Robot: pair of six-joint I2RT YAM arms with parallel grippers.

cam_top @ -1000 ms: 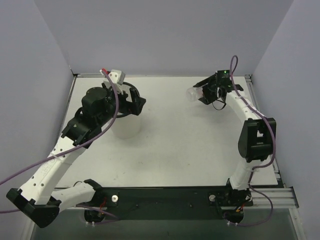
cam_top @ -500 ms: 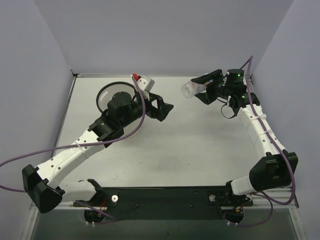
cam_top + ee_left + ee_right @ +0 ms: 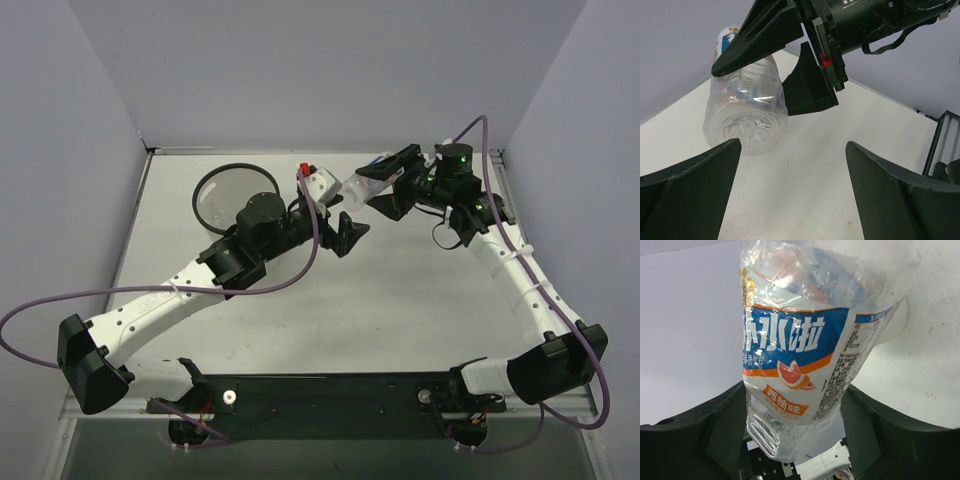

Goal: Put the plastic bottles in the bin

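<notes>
Moved since the earlier frame: both arms, toward table centre. Right gripper (image 3: 388, 182): clamped on labelled bottle (image 3: 358, 186), held aloft, well right of bin (image 3: 196, 195). Left gripper (image 3: 352, 232): spread wide, empty, facing the bottle. Risk: fingers collide, or an early release drops it.

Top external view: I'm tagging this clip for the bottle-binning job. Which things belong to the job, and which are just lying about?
Job:
- blue-label bottle, clamped in the right tool
- bin
- left tool, open, facing the bottle

Just there:
- table
- purple cables on the arms
</notes>
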